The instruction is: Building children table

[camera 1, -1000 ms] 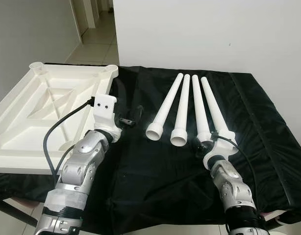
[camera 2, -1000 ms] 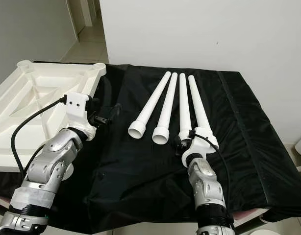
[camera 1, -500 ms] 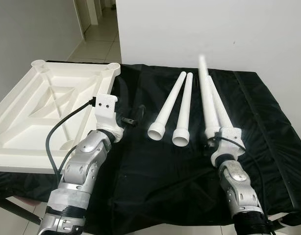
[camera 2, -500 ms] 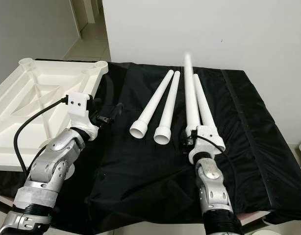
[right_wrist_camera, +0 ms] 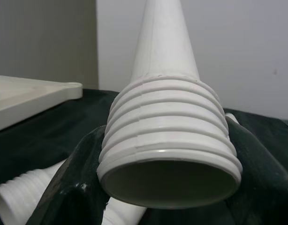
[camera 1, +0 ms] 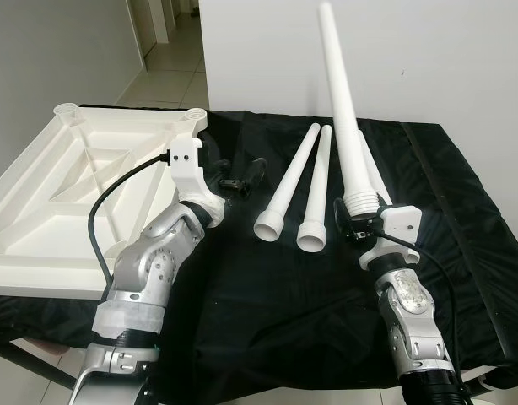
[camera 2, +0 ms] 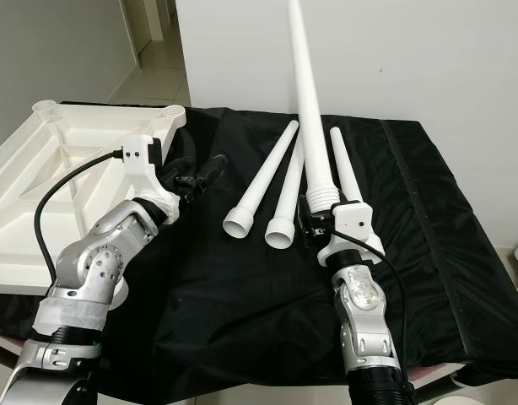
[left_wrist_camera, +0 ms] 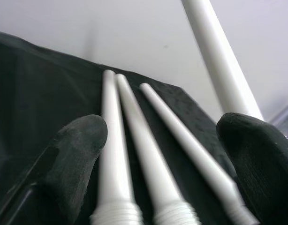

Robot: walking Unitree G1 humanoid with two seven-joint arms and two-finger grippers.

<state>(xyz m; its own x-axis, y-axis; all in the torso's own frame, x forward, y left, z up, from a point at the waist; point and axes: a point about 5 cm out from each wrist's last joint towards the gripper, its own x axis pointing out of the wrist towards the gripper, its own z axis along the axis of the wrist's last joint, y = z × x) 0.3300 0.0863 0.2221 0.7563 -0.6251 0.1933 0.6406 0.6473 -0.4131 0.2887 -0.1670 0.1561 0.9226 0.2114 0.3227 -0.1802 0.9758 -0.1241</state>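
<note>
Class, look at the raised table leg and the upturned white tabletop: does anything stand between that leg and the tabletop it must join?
The left claw hovers over the black cloth between the raised leg in the right claw and the tabletop. Two legs lie flat below that path.

No text, label, brand, number or sign can be read anywhere. The white table legs [camera 1: 284, 184], the white tabletop [camera 1: 82, 186] and the black cloth [camera 1: 267, 287] over the bench look plain, though any fine moulded marks may be too small to make out.

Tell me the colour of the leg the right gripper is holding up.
White, like the others; the leg shows best in the right eye view.
</note>
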